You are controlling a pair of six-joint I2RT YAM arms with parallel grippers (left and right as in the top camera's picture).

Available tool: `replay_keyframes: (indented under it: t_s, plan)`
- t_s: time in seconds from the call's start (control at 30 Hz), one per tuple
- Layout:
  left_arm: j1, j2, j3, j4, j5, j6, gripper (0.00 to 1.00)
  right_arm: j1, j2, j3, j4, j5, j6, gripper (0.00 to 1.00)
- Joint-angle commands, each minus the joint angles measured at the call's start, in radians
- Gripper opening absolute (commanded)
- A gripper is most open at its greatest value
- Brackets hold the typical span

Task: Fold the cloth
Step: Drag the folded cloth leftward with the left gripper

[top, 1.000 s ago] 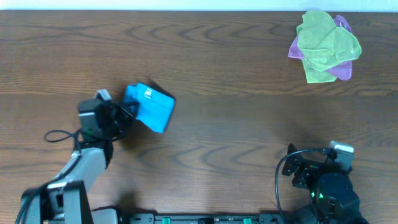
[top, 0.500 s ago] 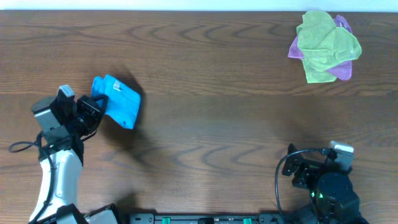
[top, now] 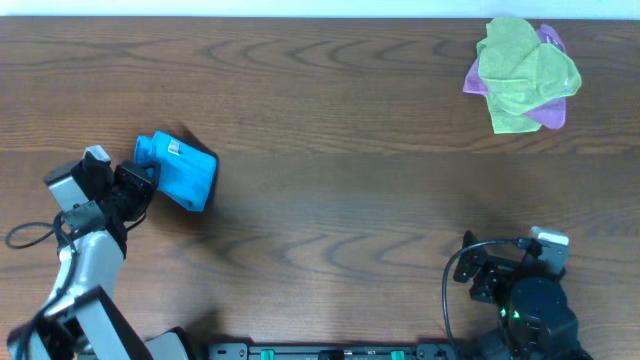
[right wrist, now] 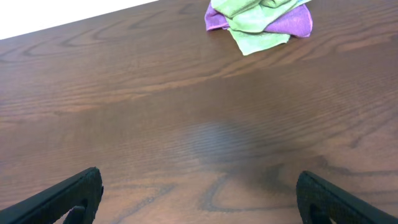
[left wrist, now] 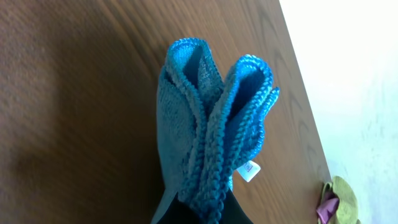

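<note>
At nine o'clock, the left gripper point(top: 146, 180) pinches the folded sky-blue terry cloth point(top: 184, 174), just carried outward; folding looks done.

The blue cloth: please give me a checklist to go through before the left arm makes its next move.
1. The left gripper is shut on the cloth: ok.
2. The cloth is doubled into layers: ok.
3. The folded edges lie together: not ok, they splay apart.
4. The cloth rests on the table: cannot tell.
5. The right gripper is open, away from the cloth: ok.
6. The green cloth lies far off: ok.
</note>
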State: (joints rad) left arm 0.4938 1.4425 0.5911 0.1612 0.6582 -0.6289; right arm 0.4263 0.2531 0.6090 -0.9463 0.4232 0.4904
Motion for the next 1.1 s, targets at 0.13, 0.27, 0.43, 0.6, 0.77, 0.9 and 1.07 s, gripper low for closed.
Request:
replay_keyframes:
  t_s: [0.13, 0.27, 0.43, 0.6, 0.77, 0.9, 1.07]
  plan:
    - [0.022, 0.101, 0.031, 0.064, -0.045, 0.005, 0.06, -0.008, -0.005, -0.002, -0.001, 0.014, 0.014, 0.99]
    - [0.042, 0.122, 0.035, 0.089, -0.070, 0.009, 0.06, -0.008, -0.005, -0.002, -0.001, 0.014, 0.014, 0.99]
    - [0.067, 0.122, 0.035, 0.102, -0.114, 0.009, 0.06, -0.008, -0.005, -0.002, -0.001, 0.014, 0.014, 0.99]
    - [0.078, 0.122, 0.035, 0.099, -0.138, 0.009, 0.06, -0.008, -0.005, -0.002, -0.001, 0.014, 0.014, 0.99]
    - [0.078, 0.122, 0.035, 0.098, -0.161, 0.008, 0.27, -0.008, -0.005, -0.002, -0.001, 0.014, 0.014, 0.99]
    - [0.078, 0.122, 0.035, 0.098, -0.164, 0.008, 0.95, -0.008, -0.005, -0.002, -0.001, 0.014, 0.014, 0.99]
    - [0.079, 0.119, 0.035, 0.097, -0.160, 0.008, 0.95, -0.008, -0.005, -0.002, -0.001, 0.014, 0.014, 0.99]
